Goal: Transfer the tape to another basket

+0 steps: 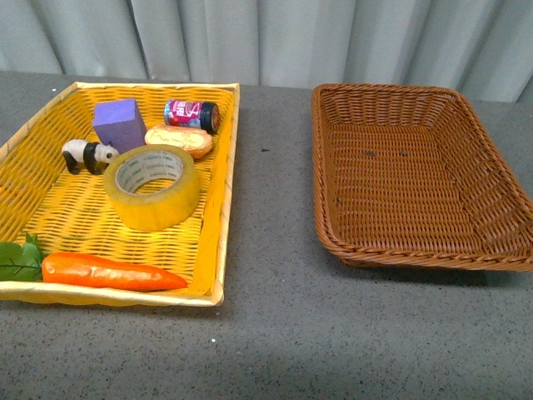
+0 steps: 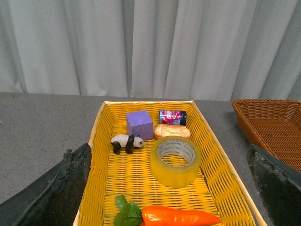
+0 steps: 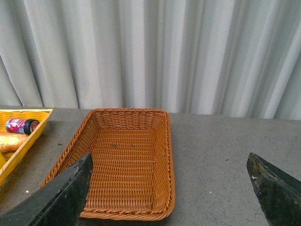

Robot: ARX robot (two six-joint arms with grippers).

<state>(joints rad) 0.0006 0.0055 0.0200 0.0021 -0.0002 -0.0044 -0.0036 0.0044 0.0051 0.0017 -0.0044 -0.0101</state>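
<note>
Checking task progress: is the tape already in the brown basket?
No, the tape lies in the yellow basket, apart from the brown basket.

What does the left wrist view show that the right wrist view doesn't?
Only the left wrist view: the tape, panda, purple block and carrot. Only the right wrist view: the whole inside of the brown basket, nothing in it. Both: the red can, the bread roll, part of the yellow basket, the curtain.
</note>
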